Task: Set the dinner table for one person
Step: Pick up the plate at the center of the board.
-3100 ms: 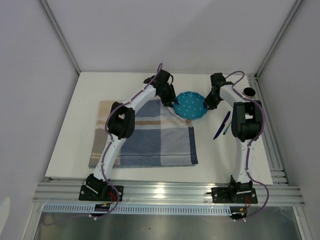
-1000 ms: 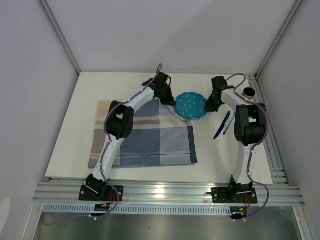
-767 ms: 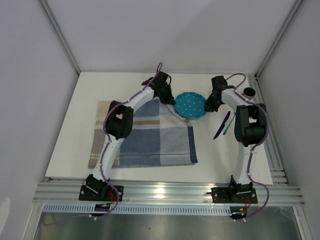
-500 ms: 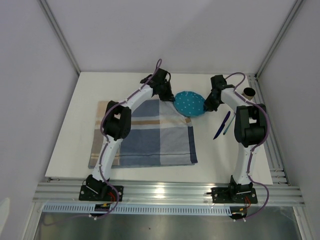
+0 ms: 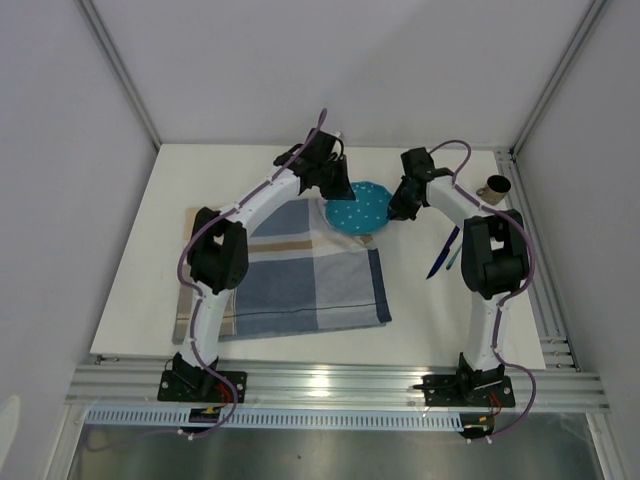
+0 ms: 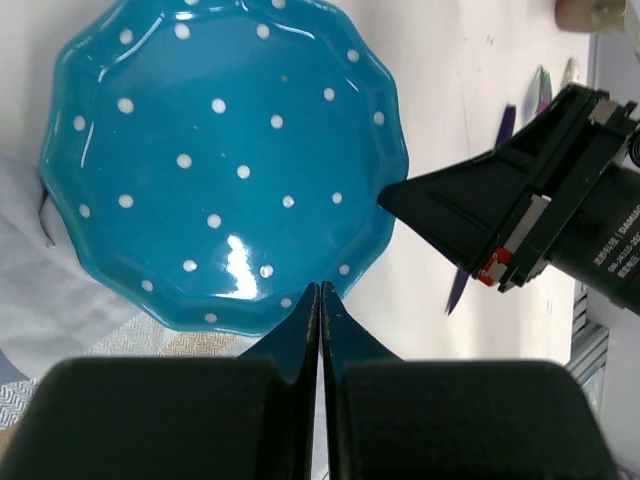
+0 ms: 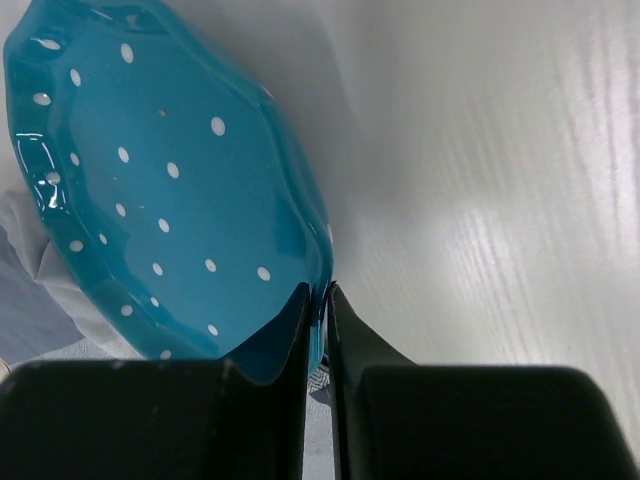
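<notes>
lab cell w/ alu rails (image 5: 330,385)

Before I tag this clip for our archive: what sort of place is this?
Probably a robot lab cell, not a home: a white dinner table edged with aluminium rails, plain white walls, and a left arm and right arm bolted on.

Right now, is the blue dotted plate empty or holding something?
Empty: the left wrist view shows the plate bare inside, with only glossy blue glaze and white dots.

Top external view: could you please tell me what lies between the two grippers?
The teal dotted plate lies between the left gripper and right gripper; the top external view shows it.
</notes>
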